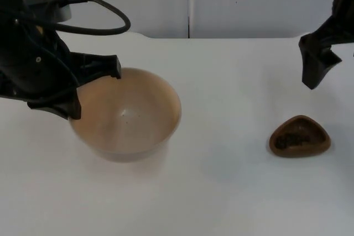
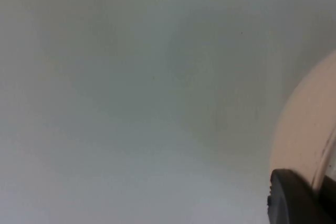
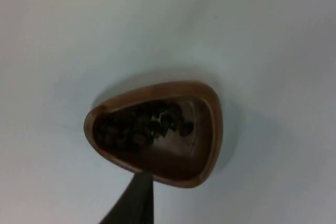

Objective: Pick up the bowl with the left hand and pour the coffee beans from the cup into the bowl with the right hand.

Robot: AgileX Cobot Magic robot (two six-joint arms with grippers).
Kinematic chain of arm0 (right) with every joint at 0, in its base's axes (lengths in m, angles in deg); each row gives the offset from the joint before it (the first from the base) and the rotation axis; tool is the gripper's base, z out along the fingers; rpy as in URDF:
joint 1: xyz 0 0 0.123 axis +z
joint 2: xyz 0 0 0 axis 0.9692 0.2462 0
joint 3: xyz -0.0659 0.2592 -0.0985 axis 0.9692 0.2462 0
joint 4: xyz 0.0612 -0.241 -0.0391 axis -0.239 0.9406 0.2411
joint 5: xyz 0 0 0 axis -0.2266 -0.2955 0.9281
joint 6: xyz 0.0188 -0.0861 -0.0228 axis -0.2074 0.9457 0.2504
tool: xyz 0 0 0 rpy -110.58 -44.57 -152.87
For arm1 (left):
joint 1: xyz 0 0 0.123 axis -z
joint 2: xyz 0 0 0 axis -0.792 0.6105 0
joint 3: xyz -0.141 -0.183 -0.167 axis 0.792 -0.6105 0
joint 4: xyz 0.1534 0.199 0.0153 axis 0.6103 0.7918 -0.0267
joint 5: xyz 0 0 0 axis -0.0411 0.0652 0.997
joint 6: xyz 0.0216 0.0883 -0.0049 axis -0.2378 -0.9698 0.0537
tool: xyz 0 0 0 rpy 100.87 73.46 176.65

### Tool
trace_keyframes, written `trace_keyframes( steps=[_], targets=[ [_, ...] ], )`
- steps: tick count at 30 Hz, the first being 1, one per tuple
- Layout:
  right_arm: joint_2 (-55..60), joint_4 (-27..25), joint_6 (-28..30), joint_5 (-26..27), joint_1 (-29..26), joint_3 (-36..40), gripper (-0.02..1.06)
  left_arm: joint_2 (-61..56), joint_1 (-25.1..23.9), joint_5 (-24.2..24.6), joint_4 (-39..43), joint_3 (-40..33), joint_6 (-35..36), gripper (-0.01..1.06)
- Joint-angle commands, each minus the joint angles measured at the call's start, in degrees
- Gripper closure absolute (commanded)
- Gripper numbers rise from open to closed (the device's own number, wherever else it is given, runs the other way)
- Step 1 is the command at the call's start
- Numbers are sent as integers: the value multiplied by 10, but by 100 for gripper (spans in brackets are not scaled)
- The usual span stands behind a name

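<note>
Now the left gripper [image 1: 94,95] straddles the bowl [image 1: 126,113] rim at nine o'clock, fingers closed. Right gripper [image 1: 316,70] hangs open above the cup [image 1: 299,136], at one o'clock.

no text, label, brand, number or sign could be read anywhere: none on the pale tan round bowl [image 1: 128,115], none on the dark brown rounded-triangular wooden cup [image 3: 157,132] holding coffee beans [image 3: 139,128], none on the white table top [image 1: 232,186].
</note>
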Motion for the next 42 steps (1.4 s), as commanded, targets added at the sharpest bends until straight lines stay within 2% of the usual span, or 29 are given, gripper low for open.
trace_keyframes(
  steps=[1, 10, 14, 19, 23, 28, 42],
  targets=[
    [6, -3, 6, 9, 4, -6, 0, 0, -1, -4, -3, -2, 7, 105],
    [26, -30, 3, 55, 4, 3, 0, 0, -1, -6, -4, -2, 7, 105],
    [26, -20, 0, 70, 2, 30, 0, 0, -1, -7, 0, -2, 7, 105],
    [26, -10, 0, 127, 2, 92, 0, 0, -1, -7, 0, -2, 7, 105],
    [26, -14, -15, 150, -11, 117, 0, 0, -1, -7, 0, -2, 7, 105],
    [26, -17, -43, 164, -44, 134, 0, 0, -1, -7, 0, -2, 7, 105],
    [45, -2, -51, 201, -29, 133, 0, 0, -1, -8, -2, -2, 7, 105]
  ],
)
